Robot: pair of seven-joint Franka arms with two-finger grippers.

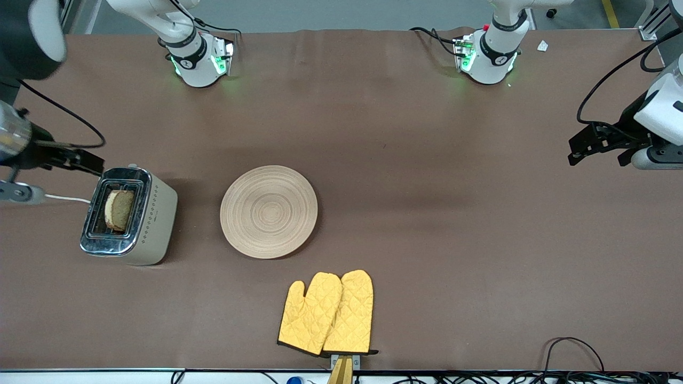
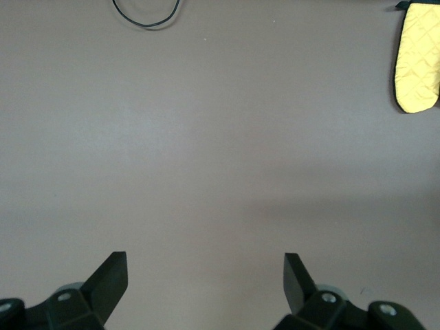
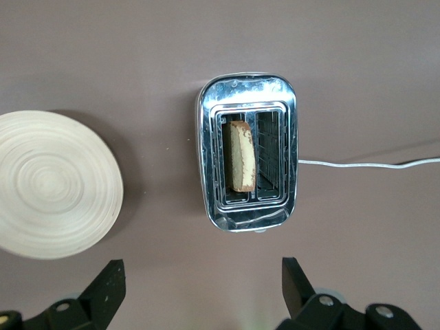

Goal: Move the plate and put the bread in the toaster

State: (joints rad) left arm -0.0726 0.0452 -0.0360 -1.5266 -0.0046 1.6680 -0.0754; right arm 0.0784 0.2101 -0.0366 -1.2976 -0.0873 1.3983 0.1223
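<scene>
The toaster stands toward the right arm's end of the table, with its chrome top facing up. A slice of bread stands upright in one of its slots; the other slot is empty. The beige ringed plate lies flat beside the toaster, toward the table's middle, with nothing on it. My right gripper hangs open and empty over the table just off the toaster. My left gripper waits open and empty over bare table at the left arm's end.
Two yellow oven mitts lie near the table's front edge, nearer the front camera than the plate; one shows in the left wrist view. The toaster's white cord trails off the table's end. A black cable loop lies at the front edge.
</scene>
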